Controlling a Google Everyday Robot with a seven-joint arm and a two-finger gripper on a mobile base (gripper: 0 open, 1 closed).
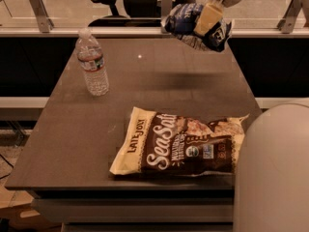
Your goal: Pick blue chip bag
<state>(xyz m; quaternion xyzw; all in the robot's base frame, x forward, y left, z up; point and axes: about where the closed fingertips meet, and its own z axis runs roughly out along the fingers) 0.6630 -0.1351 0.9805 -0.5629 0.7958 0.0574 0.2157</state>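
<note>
Gripper (208, 19) clamps the blue chip bag (185, 21), hanging clear above the worktop's (145, 81) far right corner; pick looks essentially done.

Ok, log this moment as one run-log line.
gripper: shut on small navy-blue foil chip bag, airborne over far edge of dark table | on table: clear plastic water bottle far-left, large cream-and-brown Sea Salt chip bag near-right

One view only. You look down and forward from above the near edge of the surface (145, 81), fairly close; the robot's pale body (275, 173) crowds lower right. At the far top right, the end effector (208, 19) grips the blue chip bag (181, 19).
</note>
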